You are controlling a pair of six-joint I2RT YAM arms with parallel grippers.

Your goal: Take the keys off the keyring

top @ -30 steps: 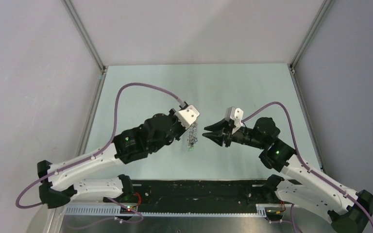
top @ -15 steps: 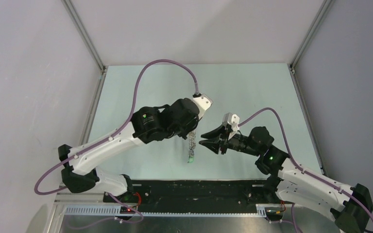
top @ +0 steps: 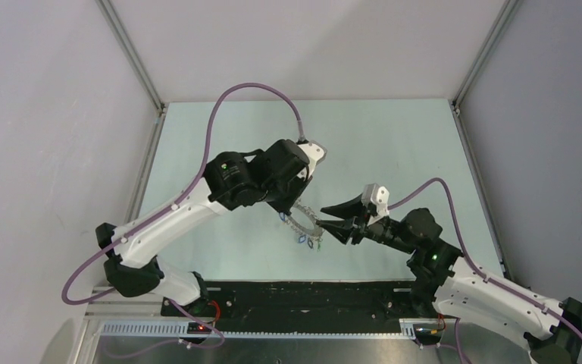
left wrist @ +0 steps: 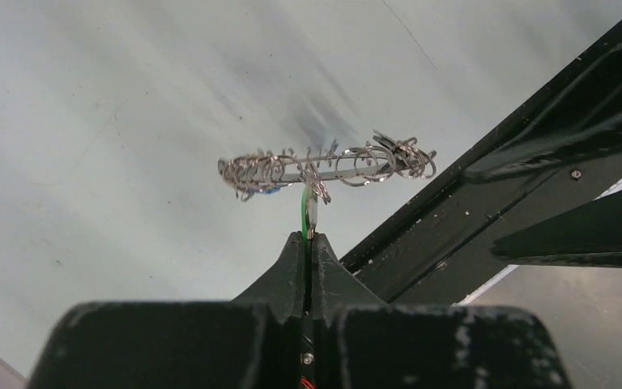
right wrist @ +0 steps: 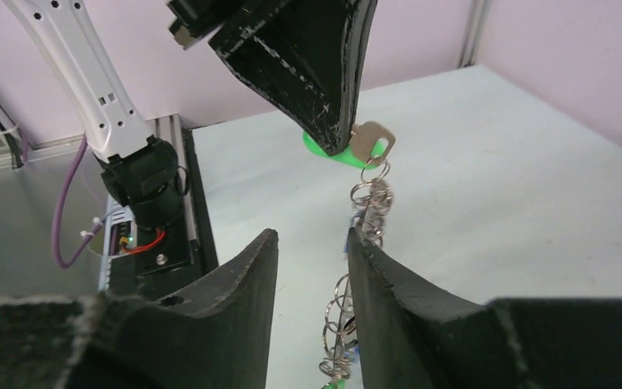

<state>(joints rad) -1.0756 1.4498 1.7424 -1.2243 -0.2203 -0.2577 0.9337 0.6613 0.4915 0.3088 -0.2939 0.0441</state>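
Keys (top: 301,241) hung loose and light from the keyring (left wrist: 324,166) above the surface (top: 394,144), with my left pincer (left wrist: 308,239) clamped shut on a green tag (right wrist: 328,156). My right pincer (right wrist: 312,239) stood partly open and empty beside them. I judged the stiff ring's rim the surest hold.

Reaches forward with the left arm, wrist tipped down, pinching the left gripper (left wrist: 308,237) closed on one of the keys (right wrist: 370,143). Stretches the right arm low and leftward, holding the right gripper (right wrist: 312,239) spread apart, just beside.
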